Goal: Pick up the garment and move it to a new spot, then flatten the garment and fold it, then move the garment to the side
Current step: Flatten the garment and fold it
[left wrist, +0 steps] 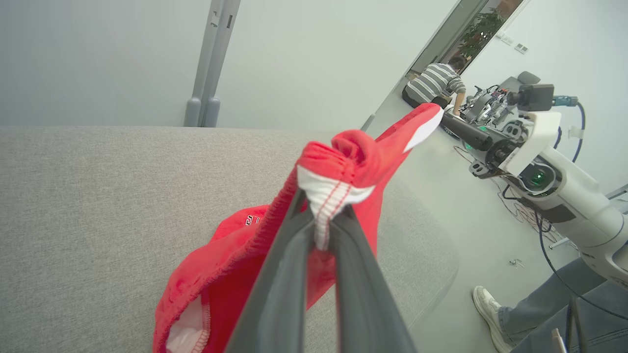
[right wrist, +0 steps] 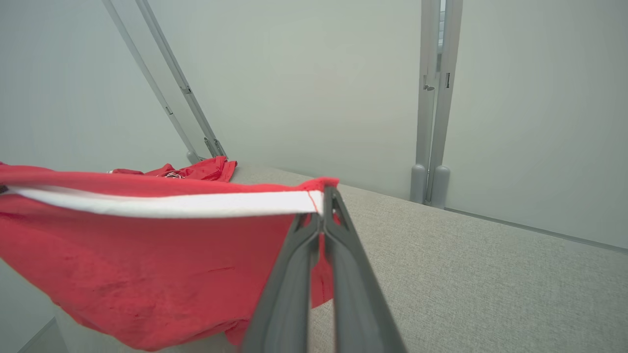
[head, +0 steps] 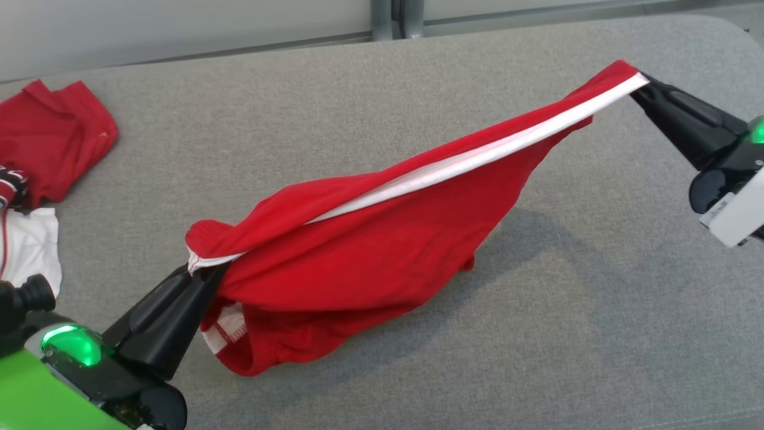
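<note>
Garment [head: 370, 257]: red, hanging over grey counter [head: 358, 101], centre
Long axis: near left to far right
Left fingers [head: 173, 310]: pinching near-left hem
Right fingers [head: 674, 113]: pinching far-right white band

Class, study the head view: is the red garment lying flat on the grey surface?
No, the red garment hangs stretched between the left gripper and the right gripper, each shut on one end.

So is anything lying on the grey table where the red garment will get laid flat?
Nothing visible. The red garment hangs between left gripper and right gripper over bare grey table; other clothes lie away at its left edge.
</note>
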You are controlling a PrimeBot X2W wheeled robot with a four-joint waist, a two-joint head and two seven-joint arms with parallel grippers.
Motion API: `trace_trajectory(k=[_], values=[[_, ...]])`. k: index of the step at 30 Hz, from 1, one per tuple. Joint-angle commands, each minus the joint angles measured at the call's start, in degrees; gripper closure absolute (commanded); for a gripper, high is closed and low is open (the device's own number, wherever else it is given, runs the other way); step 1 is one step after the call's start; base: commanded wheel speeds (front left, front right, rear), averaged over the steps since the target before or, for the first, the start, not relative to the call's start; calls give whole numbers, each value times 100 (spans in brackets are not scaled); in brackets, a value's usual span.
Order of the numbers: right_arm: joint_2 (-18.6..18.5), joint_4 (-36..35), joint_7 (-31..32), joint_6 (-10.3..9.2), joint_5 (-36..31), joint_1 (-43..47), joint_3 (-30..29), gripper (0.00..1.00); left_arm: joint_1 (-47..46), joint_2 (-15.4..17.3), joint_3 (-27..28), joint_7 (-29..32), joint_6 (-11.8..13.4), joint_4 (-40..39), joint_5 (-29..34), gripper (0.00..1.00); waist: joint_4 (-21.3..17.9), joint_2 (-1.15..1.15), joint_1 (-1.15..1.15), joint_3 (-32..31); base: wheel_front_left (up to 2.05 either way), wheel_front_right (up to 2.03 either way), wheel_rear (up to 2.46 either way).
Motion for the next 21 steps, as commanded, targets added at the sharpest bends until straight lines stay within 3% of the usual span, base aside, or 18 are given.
trace_trajectory(k=[1, 7, 11, 16, 21], values=[[-51, -148, 15, -10, 17, 166, -209, 100, -149, 44, -28, 81, 61, -76, -92, 100, -146, 47, 0, 246, 0, 0, 0], [159, -511, 396, -9, -201, 197, -843, 100, -1124, 204, -192, 323, 102, 174, 60, 100, -184, 47, 0, 914, 0, 0, 0], [610, -353, 859, -7, -521, -470, -1165, 100, -2755, 188, -279, 422, 201, 1139, 136, 100, -3, 47, 0, 1642, 0, 0, 0], [1187, 394, 1292, -7, -1420, -1988, -1223, 100, -4928, 94, -539, 230, 75, 2846, 569, 100, 229, 47, 0, 2316, 0, 0, 0], [2129, 1678, 900, -8, -2801, -3842, -1386, 100, -6980, -201, -851, -610, -193, 4682, 1290, 100, 367, 47, 0, 2723, 0, 0, 0]])
